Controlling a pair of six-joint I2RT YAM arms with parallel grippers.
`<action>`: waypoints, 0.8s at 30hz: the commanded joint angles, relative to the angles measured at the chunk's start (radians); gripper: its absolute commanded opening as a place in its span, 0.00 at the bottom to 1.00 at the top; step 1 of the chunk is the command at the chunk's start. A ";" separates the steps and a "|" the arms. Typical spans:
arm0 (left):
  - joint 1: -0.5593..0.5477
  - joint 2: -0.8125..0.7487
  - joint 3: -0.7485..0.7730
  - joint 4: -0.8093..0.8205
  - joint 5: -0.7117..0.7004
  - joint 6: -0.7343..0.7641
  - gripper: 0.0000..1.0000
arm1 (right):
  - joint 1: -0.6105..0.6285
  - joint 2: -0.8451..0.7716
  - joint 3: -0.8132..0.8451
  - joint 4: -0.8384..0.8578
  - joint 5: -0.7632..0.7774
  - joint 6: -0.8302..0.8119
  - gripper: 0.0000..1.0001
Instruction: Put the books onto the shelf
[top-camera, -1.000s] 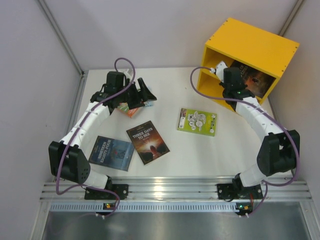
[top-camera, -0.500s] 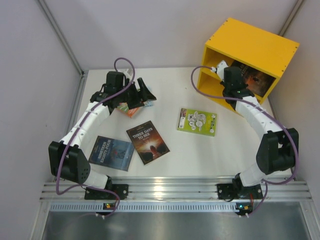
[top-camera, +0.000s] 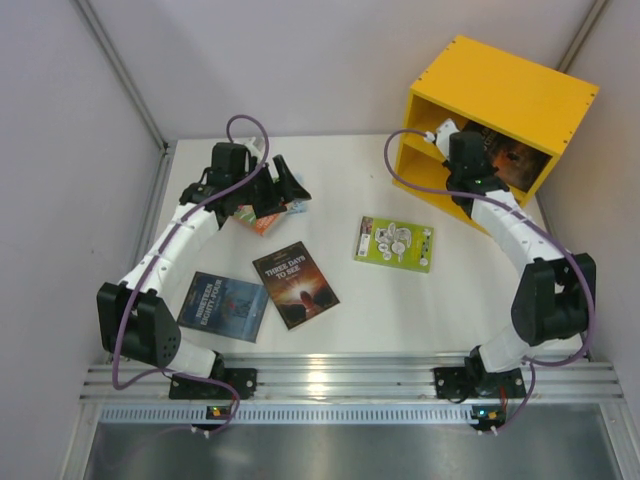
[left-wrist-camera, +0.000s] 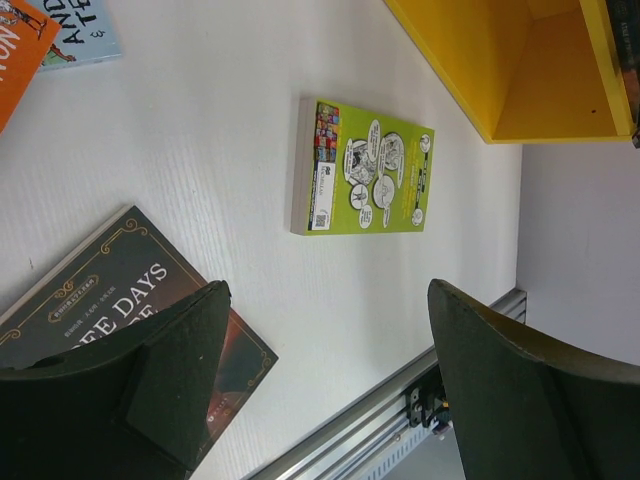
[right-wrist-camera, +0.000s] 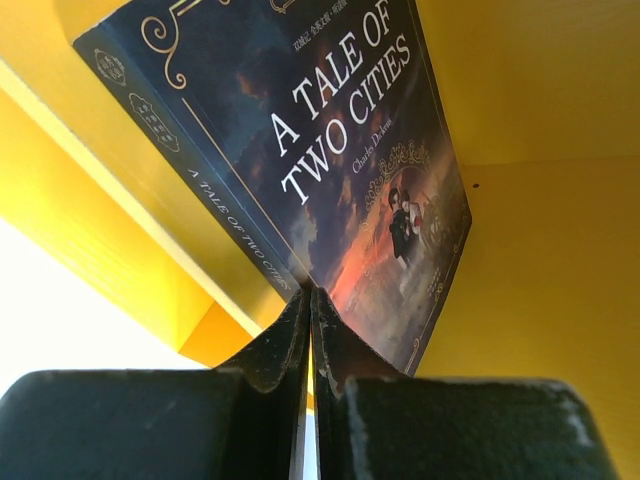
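Black right claw (right-wrist-camera: 310, 296) on my feed is clenched tight with nothing between the tips, and they sit right against the bottom edge of the dark "A Tale of Two Cities" book (right-wrist-camera: 330, 150). That book is inside the yellow shelf (top-camera: 500, 85), in the upper compartment as far as I can tell from the top view, leaning rather than dead upright. The shelf sits at the far right corner of the white table (top-camera: 350, 180). Over on the other side my left claw (left-wrist-camera: 328, 300) is spread wide and holding nothing, hanging above the far left part of the table right over the orange-red book (top-camera: 258, 218), with the light blue book (top-camera: 296, 207) beside that one. Out on the open table the lime green book (top-camera: 394, 243) lies flat near the middle, close to the shelf front. The dark "Three Days to See" book (top-camera: 295, 284) and the blue-grey book (top-camera: 223, 306) lie side by side nearer the arm bases.
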 joint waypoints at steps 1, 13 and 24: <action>0.006 -0.020 0.030 -0.010 -0.007 0.025 0.85 | -0.047 0.025 0.033 -0.002 0.035 0.008 0.01; 0.008 -0.043 0.019 -0.012 -0.033 0.033 0.85 | 0.015 -0.061 0.035 -0.081 -0.017 0.054 0.04; 0.000 -0.120 -0.074 -0.001 -0.001 0.083 0.79 | 0.269 -0.219 0.115 -0.466 -0.015 0.546 0.46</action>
